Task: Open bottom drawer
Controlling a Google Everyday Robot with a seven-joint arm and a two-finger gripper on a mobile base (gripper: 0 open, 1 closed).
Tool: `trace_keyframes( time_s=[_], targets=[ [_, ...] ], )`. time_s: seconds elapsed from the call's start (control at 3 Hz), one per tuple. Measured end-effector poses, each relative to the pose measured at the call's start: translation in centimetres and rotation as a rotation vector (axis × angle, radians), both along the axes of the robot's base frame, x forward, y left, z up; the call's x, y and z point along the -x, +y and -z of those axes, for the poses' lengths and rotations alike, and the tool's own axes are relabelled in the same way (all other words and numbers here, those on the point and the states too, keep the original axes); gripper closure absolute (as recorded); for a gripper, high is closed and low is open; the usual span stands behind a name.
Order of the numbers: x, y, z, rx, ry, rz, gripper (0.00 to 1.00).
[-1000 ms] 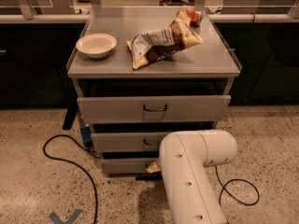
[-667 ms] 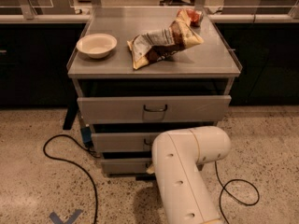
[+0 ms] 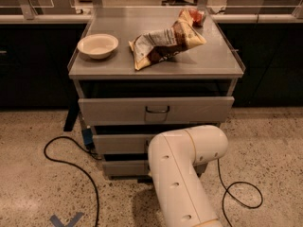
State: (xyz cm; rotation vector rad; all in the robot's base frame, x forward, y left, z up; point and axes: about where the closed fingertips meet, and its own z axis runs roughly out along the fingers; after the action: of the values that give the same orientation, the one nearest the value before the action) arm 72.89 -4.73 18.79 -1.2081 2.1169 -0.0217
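The bottom drawer (image 3: 124,168) is the lowest, narrowest grey front of the cabinet. Only its left part shows. Its handle and the rest of its front are hidden behind my white arm (image 3: 182,174), which rises in the foreground and bends toward the cabinet. My gripper is hidden behind the arm, somewhere in front of the two lower drawers. The middle drawer (image 3: 120,144) stands out a little, with a dark gap above it. The top drawer (image 3: 113,110) is the widest, and its dark loop handle (image 3: 157,110) is in plain view.
On the cabinet top (image 3: 222,63) lie a white bowl (image 3: 97,45), a crumpled chip bag (image 3: 165,42) and a small red item (image 3: 195,16). Black cables (image 3: 71,162) loop over the speckled floor to the left and right (image 3: 241,197) of the cabinet. Dark counters stand behind.
My arm has shifted a little to the left in front of the lower drawers. The drawers and the things on top have not visibly moved.
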Motion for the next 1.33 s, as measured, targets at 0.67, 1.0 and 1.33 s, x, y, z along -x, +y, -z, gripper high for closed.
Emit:
trace_keyframes(
  time_s=[0.67,1.0,1.33],
  targets=[
    [0.0,0.0,0.0,0.0,0.0,0.0,0.42],
    [0.0,0.01,0.0,0.0,0.0,0.0,0.65],
    [0.0,0.01,0.0,0.0,0.0,0.0,0.89]
  ],
)
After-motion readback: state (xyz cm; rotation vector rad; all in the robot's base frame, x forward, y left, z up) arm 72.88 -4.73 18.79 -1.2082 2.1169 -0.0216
